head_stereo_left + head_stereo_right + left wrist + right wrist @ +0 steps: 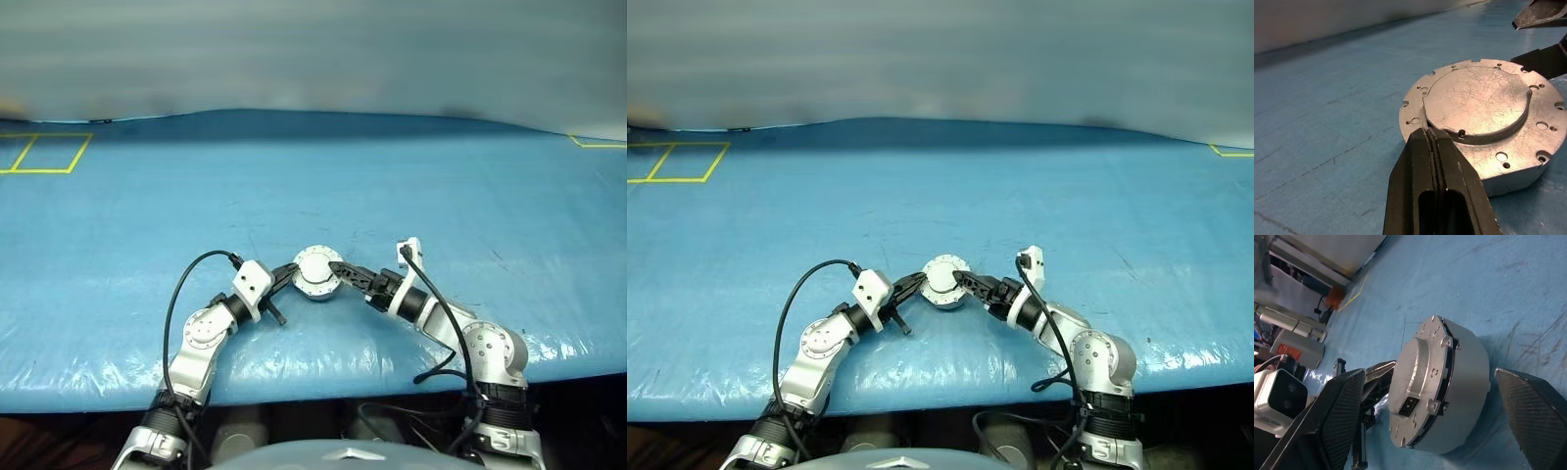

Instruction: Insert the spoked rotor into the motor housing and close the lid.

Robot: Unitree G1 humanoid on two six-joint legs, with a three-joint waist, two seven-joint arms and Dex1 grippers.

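Fingers of the left gripper point(1432, 142) are pressed flat together, 2 black pads with no gap, their tip touching the lid point(1476, 105) at its edge, holding nothing. Right gripper point(1435, 401) has its 2 textured fingers point(1339, 416) spread wide, standing either side of the motor housing point(1464, 377) without pinching it.

From the head camera, the housing point(316, 272) sits on the blue table cover point(294, 176) just past both wrists, lid on top but not fully seated. Left gripper point(291, 271) meets it from about 9 o'clock, the right gripper point(343, 270) from about 3 o'clock. Yellow tape squares point(39, 154) lie far off at roughly 10 o'clock
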